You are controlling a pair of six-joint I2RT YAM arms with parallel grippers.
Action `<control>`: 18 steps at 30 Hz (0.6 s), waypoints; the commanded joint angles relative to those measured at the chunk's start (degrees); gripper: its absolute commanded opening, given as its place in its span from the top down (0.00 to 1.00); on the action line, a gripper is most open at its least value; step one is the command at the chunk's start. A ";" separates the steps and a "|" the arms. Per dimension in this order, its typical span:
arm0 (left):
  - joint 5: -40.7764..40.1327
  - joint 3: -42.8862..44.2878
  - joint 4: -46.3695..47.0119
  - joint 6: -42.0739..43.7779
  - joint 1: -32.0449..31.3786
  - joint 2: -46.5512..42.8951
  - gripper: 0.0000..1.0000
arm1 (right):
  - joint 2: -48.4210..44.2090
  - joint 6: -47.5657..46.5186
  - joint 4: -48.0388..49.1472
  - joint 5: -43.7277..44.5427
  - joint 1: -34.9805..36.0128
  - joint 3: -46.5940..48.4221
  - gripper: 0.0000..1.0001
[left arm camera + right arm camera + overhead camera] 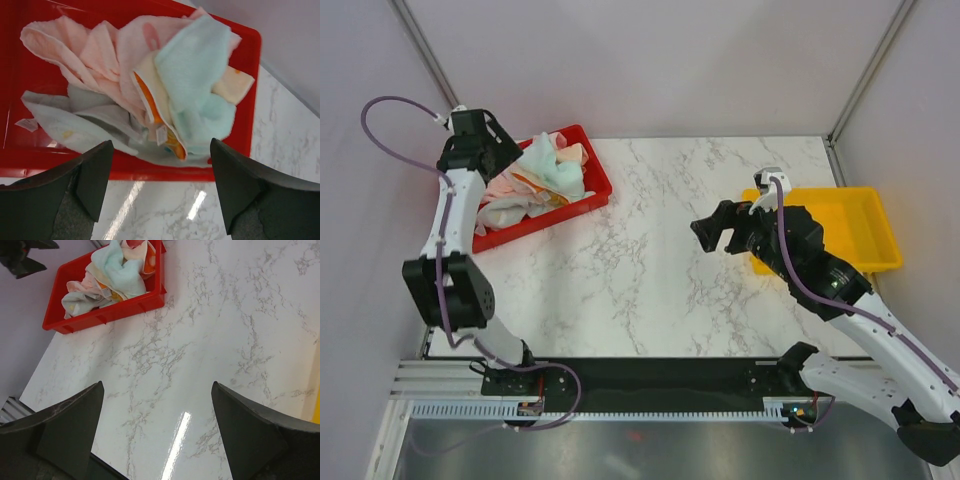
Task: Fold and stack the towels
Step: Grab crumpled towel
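Observation:
A heap of towels (540,175) lies crumpled in the red tray (594,167) at the back left. In the left wrist view the pale mint towel (197,75) lies on top, over the cream and orange one (152,100), the pink ones (85,55) and the grey-white one (70,125). My left gripper (490,140) is open and empty, above the tray's left side; in its own view (160,150) the jaws stand wide apart over the tray's near rim. My right gripper (712,230) is open and empty above the marble table; its own view (157,390) shows only table between the fingers.
A yellow tray (865,225) stands at the right edge of the table, partly behind my right arm. The marble table (650,260) spreads between the two trays. Grey walls close in the back and sides. The red tray also shows far off in the right wrist view (107,310).

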 commanded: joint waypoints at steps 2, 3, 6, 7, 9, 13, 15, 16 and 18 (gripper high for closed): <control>4.70 12.04 2.35 -1.70 4.01 15.22 0.18 | -0.98 -3.24 2.63 -3.63 0.02 -0.69 0.04; 4.54 13.99 2.18 -0.38 4.09 17.53 0.19 | -0.89 -3.33 2.89 -3.98 0.02 -1.04 0.04; 3.66 19.01 1.30 -1.41 4.36 23.76 0.21 | -0.37 -3.60 4.47 -5.21 0.02 -1.92 0.04; 3.92 19.63 0.95 -2.03 4.45 24.92 0.22 | -0.01 -3.60 5.00 -5.13 0.02 -2.36 0.04; 4.97 20.52 1.04 -3.27 4.45 27.83 0.24 | 0.95 -3.51 5.35 -5.13 0.02 -2.54 0.04; 4.89 22.01 2.43 -2.57 4.53 30.73 0.28 | 2.19 -3.86 6.40 -5.13 -0.06 -3.24 0.04; 5.85 22.27 3.41 -0.39 4.45 31.17 0.28 | 2.97 -4.21 6.67 -4.95 0.02 -3.50 0.04; 6.03 22.80 3.41 0.59 4.45 31.26 0.28 | 3.15 -4.30 6.67 -4.69 0.02 -3.68 0.04; 5.94 23.33 3.50 2.61 4.18 30.56 0.27 | 3.68 -4.74 6.59 -4.51 0.02 -4.03 0.04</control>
